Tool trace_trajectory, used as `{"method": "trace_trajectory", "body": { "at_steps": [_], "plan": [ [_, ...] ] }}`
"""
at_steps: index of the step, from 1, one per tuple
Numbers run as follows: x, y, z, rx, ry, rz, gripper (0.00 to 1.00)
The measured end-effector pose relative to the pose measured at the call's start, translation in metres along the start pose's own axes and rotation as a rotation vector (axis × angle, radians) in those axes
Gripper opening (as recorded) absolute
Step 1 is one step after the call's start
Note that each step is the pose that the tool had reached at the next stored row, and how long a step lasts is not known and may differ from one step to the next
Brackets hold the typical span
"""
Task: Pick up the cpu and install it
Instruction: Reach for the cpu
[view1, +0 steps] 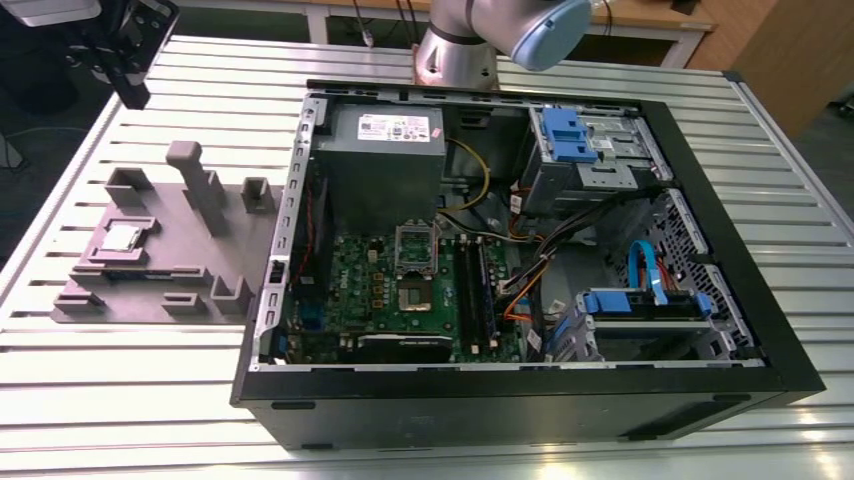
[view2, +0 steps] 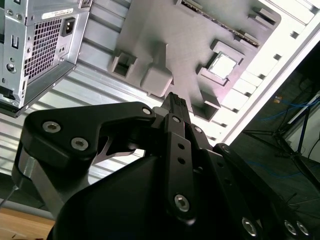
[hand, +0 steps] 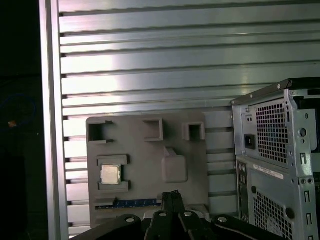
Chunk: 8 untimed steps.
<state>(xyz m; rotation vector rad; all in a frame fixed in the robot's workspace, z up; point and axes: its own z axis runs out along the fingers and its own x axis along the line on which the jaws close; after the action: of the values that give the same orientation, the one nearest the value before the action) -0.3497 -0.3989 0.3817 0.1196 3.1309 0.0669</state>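
Our pincer hung above the slatted tabletop with its tips pressed together and nothing between them, as both wrist views showed. The cpu had not been taken up. It lay flat, metal lid upward, in a shallow nest of the grey fixture tray, below the tips and off to one side of them, clearly apart from them. In the second wrist view the cpu sat beyond the tips, past a raised block of the tray. The open computer case stood on the pincer's other side. In the exterior view the cpu rested on the tray, just beside the case.

We judged the chip to be very light and quite stiff, with a smooth lid that would offer little friction. We took its underside to be delicate, so we reckoned it should be neither dragged nor tipped. It stood low, barely proud of its nest, so only its thin edges were free to grip. The nest's raised lips seemed to bracket two opposite sides. We therefore thought the best hold was a gentle, level pinch on the two freer edges.
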Motion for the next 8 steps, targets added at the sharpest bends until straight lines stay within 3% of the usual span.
{"method": "trace_trajectory", "body": {
  "at_steps": [8],
  "plan": [
    [0.0025,-0.0002,0.0,0.0,0.0,0.0,0.11]
  ]
}}
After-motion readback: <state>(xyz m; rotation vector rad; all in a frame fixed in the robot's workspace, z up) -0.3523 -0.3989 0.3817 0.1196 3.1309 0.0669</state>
